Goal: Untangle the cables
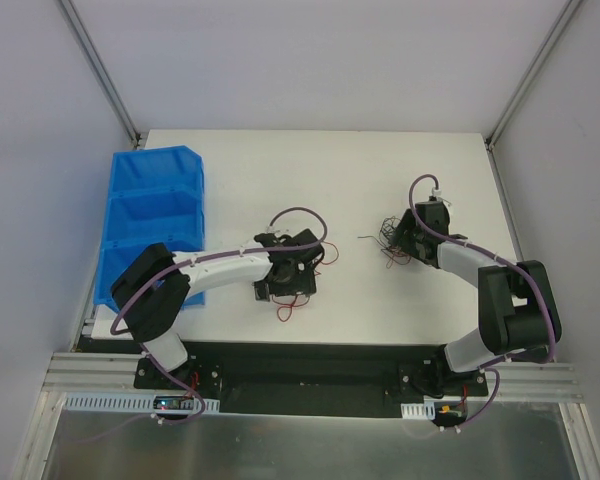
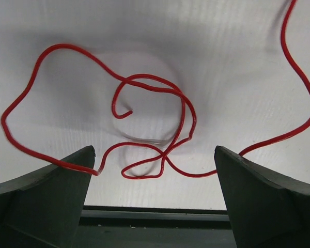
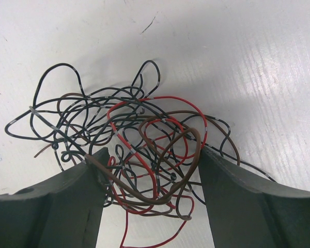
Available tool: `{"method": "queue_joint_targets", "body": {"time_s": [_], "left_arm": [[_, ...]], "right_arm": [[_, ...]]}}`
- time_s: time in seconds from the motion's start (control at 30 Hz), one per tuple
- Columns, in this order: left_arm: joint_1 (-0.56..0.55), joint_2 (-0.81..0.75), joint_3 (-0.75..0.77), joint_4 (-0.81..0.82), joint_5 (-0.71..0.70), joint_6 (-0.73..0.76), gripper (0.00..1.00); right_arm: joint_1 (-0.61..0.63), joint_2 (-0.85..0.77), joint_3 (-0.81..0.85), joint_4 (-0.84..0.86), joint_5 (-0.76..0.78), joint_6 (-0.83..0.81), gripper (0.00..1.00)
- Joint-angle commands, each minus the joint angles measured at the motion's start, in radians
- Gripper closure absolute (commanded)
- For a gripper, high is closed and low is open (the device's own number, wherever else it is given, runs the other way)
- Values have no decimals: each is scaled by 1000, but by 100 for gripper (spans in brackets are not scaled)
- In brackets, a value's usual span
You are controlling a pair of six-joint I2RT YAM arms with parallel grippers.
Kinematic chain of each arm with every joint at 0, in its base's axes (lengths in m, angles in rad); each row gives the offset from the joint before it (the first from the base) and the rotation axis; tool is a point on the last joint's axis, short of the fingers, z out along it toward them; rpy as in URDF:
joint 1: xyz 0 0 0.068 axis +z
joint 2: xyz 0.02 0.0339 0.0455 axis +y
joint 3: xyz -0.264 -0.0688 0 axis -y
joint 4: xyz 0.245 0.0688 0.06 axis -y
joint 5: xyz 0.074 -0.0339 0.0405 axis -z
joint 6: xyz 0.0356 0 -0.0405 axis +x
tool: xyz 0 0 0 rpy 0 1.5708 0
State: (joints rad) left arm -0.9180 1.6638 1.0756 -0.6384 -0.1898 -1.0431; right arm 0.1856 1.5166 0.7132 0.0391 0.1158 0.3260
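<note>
Item one: your left arm (image 1: 225,266). It rises from its base at the near left, folds at a dark elbow and runs its pale forearm rightward toward the centre, wrist tipped downward.

Item two: your left gripper (image 1: 288,272). Its jaws are spread fully wide. In the wrist view its dark fingers (image 2: 51,196) sit at the two lower corners, well apart.

Item three: your right arm (image 1: 465,262). It rises from its base at the near right, folds at a dark elbow by the right edge and sends its pale forearm up and leftward.

Item four: your right gripper (image 1: 405,238). It points down, jaws parted, though less widely. Its dark fingers (image 3: 248,201) are clearly separated.
</note>
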Motion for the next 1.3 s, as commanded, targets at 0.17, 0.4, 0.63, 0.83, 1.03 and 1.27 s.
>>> {"method": "queue_joint_targets", "body": {"time_s": [0.17, 0.4, 0.63, 0.83, 1.03, 1.27], "left_arm": [[-73, 7, -42, 198, -40, 229, 1], [-71, 57, -25, 256, 1, 301, 12], [-70, 126, 37, 183, -7, 311, 71], [-71, 73, 70, 85, -49, 360, 100], [-15, -125, 63, -12, -85, 440, 100], [106, -399, 141, -208, -197, 500, 100]], "right_arm": [[-3, 31, 6, -44, -41, -1, 30], [-2, 34, 8, -44, -45, -2, 30], [-1, 34, 9, -44, -44, -5, 30], [0, 36, 9, -44, -51, -7, 30], [-1, 37, 9, -44, -54, -8, 30], [-2, 39, 12, -44, -51, -12, 30]]}}
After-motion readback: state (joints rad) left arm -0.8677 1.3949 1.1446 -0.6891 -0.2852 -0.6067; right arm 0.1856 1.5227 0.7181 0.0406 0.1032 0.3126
